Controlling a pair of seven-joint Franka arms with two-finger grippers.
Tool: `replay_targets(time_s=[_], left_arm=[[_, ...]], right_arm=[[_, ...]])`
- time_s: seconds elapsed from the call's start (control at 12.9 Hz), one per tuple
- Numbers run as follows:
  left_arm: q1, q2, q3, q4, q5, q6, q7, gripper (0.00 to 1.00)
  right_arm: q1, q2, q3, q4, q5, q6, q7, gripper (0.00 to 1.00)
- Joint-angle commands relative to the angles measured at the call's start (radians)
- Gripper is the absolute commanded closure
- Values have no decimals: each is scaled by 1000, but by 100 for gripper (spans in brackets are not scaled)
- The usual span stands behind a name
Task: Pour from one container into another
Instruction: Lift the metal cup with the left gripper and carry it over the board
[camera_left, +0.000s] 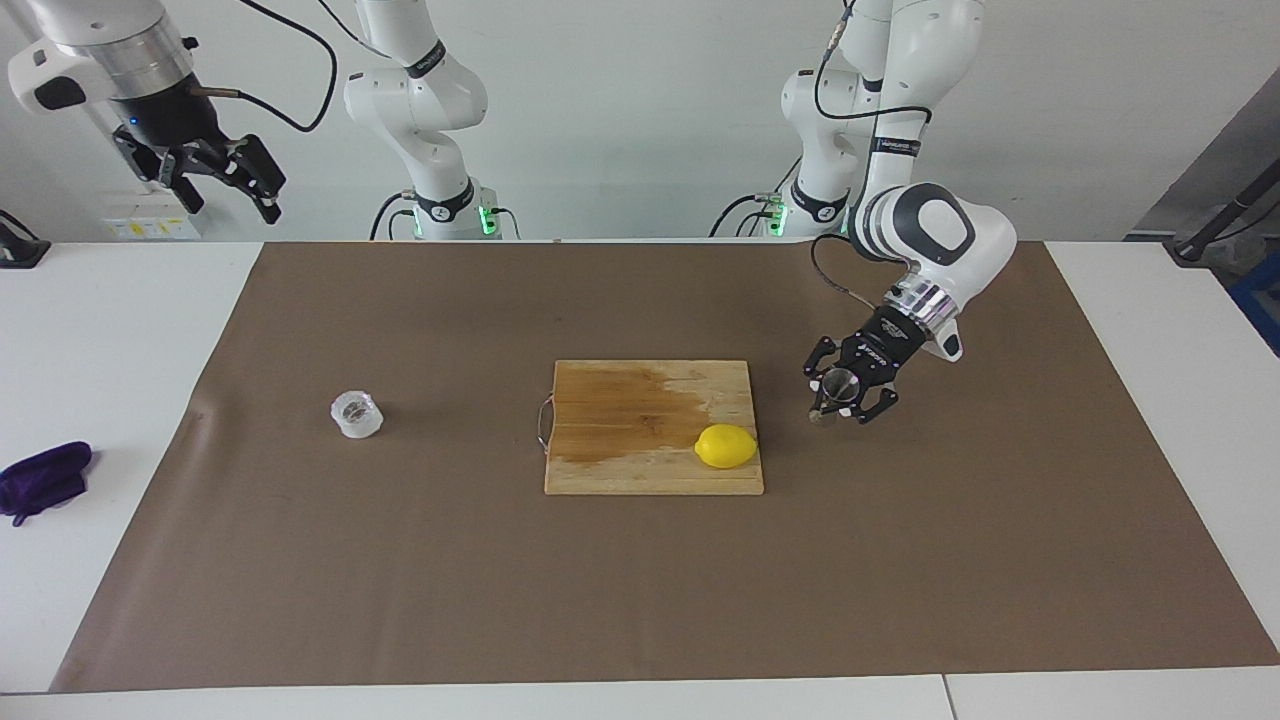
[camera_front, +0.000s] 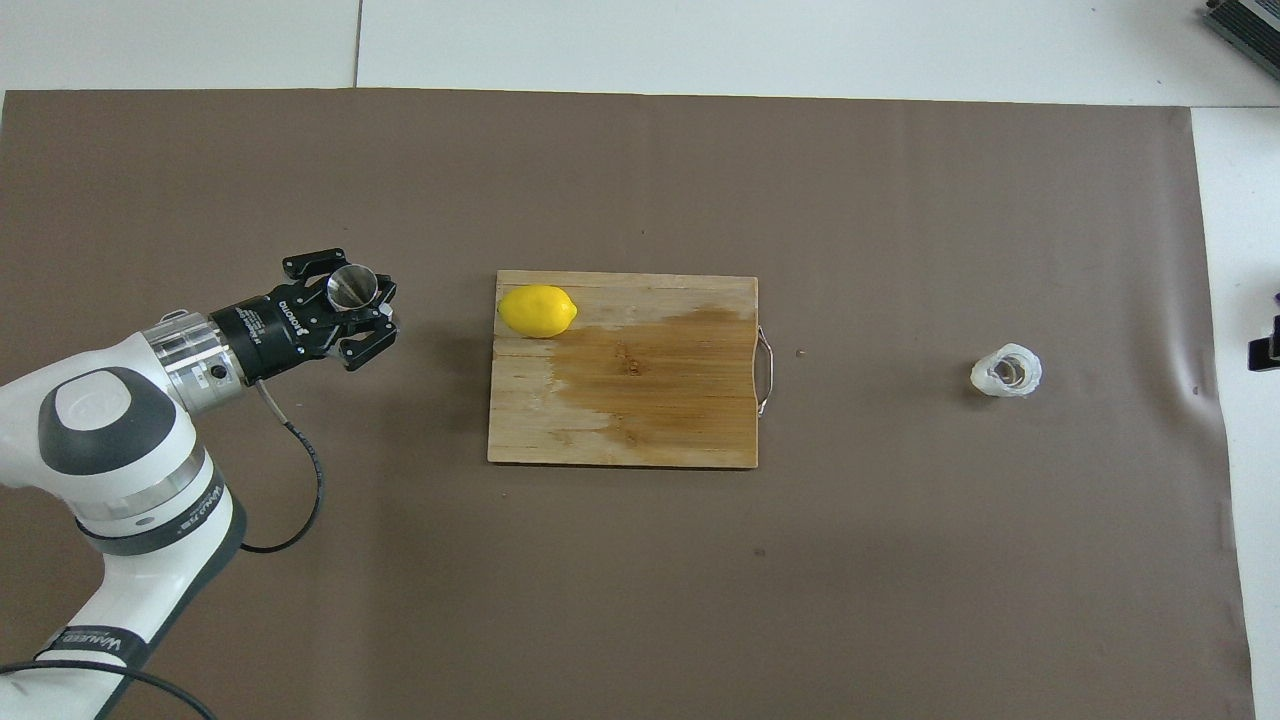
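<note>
Brown-papered surface (camera_left: 640, 580) underneath, wooden board (camera_left: 650, 400) with a lemon (camera_left: 726, 446) just beside the left pincer (camera_left: 846, 391) toward the left arm's end. Left pincer raised, pinching the steel jigger (camera_left: 838, 385), mouth up. Right pincer (camera_left: 215, 170) spread, waiting high at its own end. Translucent cup (camera_left: 357, 415) well apart from both, past the board. Best carried level, low and slow, set down near the cup for pouring.
</note>
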Motion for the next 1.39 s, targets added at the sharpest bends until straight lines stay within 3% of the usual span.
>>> replay_targets(time_s=[0.0,0.31,0.77,1.31], left_arm=[[-93,-44,9,-28,-109,109,-15,100],[-164,-64,-10,-23,-242,180,-7,100],[-165,-58,-143,18,-400,283,95,100],[-202,-13,-177,72,-413,312,233,100]], right_arm=[[-8,-18,1,-17,20,-7,-22,0],[-8,-18,3,-17,20,-7,-22,0],[-8,-18,1,-17,20,-7,-22,0],[-8,-18,3,-17,20,-7,-22,0]])
